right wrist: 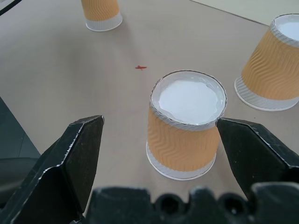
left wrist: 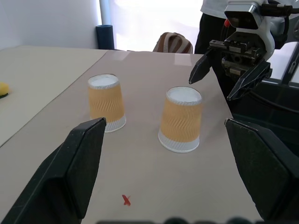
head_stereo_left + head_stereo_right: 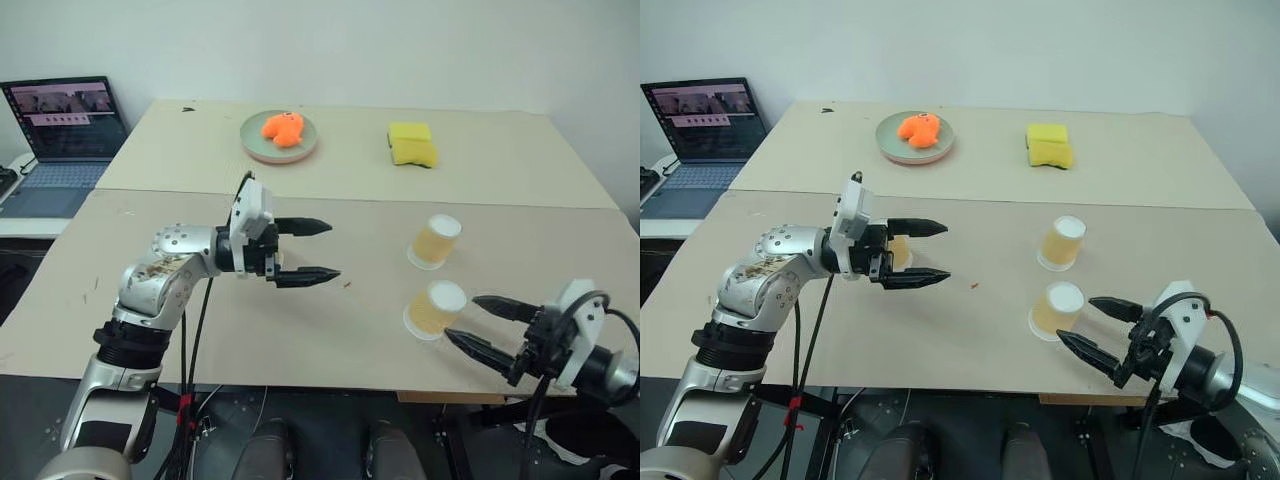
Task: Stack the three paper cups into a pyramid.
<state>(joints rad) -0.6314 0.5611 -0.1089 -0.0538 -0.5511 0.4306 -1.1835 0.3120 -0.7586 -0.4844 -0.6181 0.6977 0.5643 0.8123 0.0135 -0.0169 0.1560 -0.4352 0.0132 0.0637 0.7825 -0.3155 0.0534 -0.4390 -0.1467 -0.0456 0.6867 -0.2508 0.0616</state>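
Lining up on the near cup (image 1: 184, 135): right gripper (image 3: 483, 326) spread wide, empty, cup just ahead between its fingers. Far cup (image 3: 435, 242) beyond. Left gripper (image 3: 923, 254) wide, empty; third cup (image 3: 900, 251) behind it.

Beige table (image 3: 330, 330) carries three upside-down paper cups: near cup (image 3: 434, 309), far cup (image 3: 435, 241), third cup (image 3: 899, 251) to the left (partly hidden). Green plate (image 3: 254, 146), yellow sponge (image 3: 412, 144) at rear.

Two cups (image 3: 435, 275) right, third cup (image 3: 900, 252) left, all apart
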